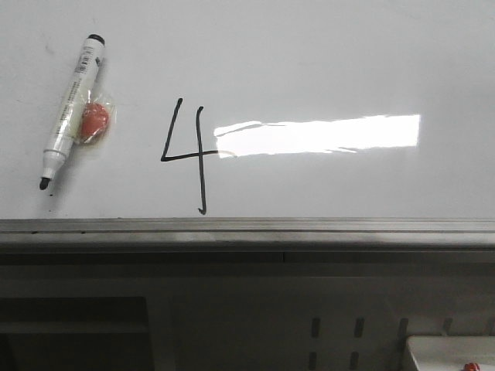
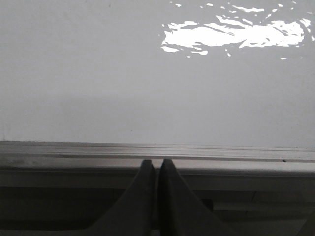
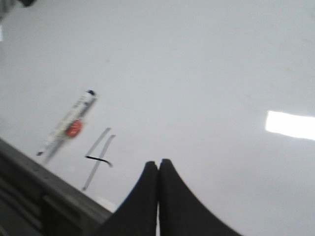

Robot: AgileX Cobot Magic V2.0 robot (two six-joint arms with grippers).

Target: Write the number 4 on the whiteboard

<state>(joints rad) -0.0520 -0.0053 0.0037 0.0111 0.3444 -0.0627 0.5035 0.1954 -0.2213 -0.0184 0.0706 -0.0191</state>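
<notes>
A black hand-drawn number 4 (image 1: 188, 154) stands on the white whiteboard (image 1: 309, 62), just left of a bright glare patch. It also shows blurred in the right wrist view (image 3: 98, 158). A white marker (image 1: 71, 110) with a black tip and a red lump on its barrel lies loose on the board at the left, and shows in the right wrist view (image 3: 66, 127). My left gripper (image 2: 157, 162) is shut and empty over the board's grey edge strip (image 2: 74, 150). My right gripper (image 3: 158, 162) is shut and empty above the board, right of the 4. Neither gripper shows in the front view.
The board's grey metal edge strip (image 1: 247, 228) runs across the front. Below it is a grey perforated panel (image 1: 348, 332) and a white box corner (image 1: 452, 352) with a red spot at the lower right.
</notes>
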